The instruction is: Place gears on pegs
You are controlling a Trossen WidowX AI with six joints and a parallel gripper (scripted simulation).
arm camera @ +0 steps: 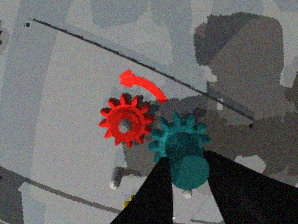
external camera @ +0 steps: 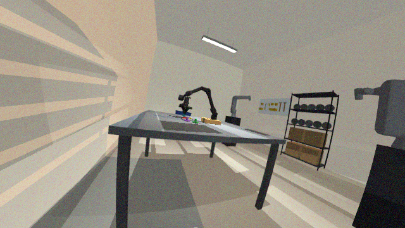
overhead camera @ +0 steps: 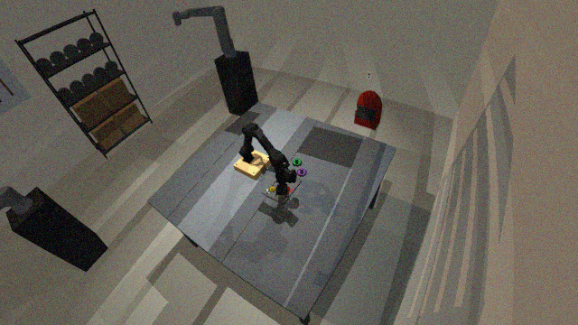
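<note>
Teal gear (arm camera: pixel 180 142), likely light, stiff and unforgiving at its teeth, is clamped by its upright knob between the jaws (overhead camera: pixel 282 191) (external camera: pixel 185 113) beside the red gear (overhead camera: pixel 289 190) (arm camera: pixel 126 122) over the board (arm camera: pixel 75 100), and that smooth knob seems the safest hold.

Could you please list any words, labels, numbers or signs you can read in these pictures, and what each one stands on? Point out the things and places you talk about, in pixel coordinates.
No words, labels, brands or numbers can be read.
Only sign: a curved red arrow (arm camera: pixel 150 88), no lettering, on the grey board (arm camera: pixel 75 100).
The white arrow: can't be read.
</note>
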